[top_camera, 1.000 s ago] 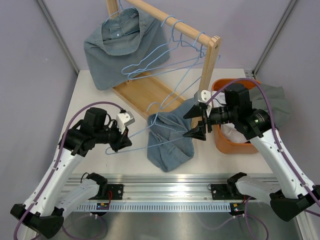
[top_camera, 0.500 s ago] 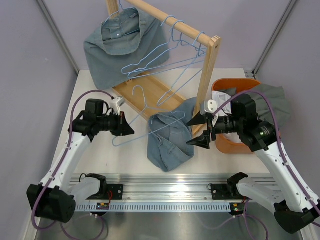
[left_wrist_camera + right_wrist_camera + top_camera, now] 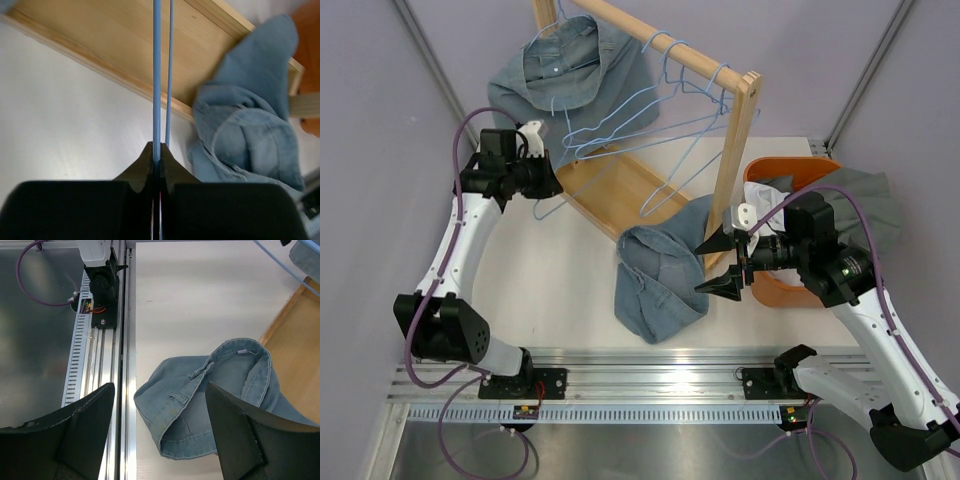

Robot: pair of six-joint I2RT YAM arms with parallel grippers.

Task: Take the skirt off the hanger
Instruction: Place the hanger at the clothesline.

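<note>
The denim skirt (image 3: 658,282) lies crumpled on the white table, off any hanger. It also shows in the left wrist view (image 3: 250,135) and the right wrist view (image 3: 215,400). My left gripper (image 3: 553,184) is shut on the wire of a bare blue hanger (image 3: 560,198), held at the back left beside the wooden rack; the pinched wire (image 3: 157,90) runs straight out from the jaws (image 3: 157,150). My right gripper (image 3: 725,262) is open and empty, just right of the skirt and above it (image 3: 160,435).
The wooden rack (image 3: 738,150) carries several blue hangers (image 3: 670,95) and a second denim garment (image 3: 560,90). Its base board (image 3: 610,185) lies on the table. An orange basket (image 3: 790,290) with clothes stands at the right. A metal rail (image 3: 650,370) runs along the near edge.
My left arm has carried the bare hanger up and back to the left, away from the skirt, toward the rack. The skirt has stayed on the table. My right gripper has stayed almost in place.
</note>
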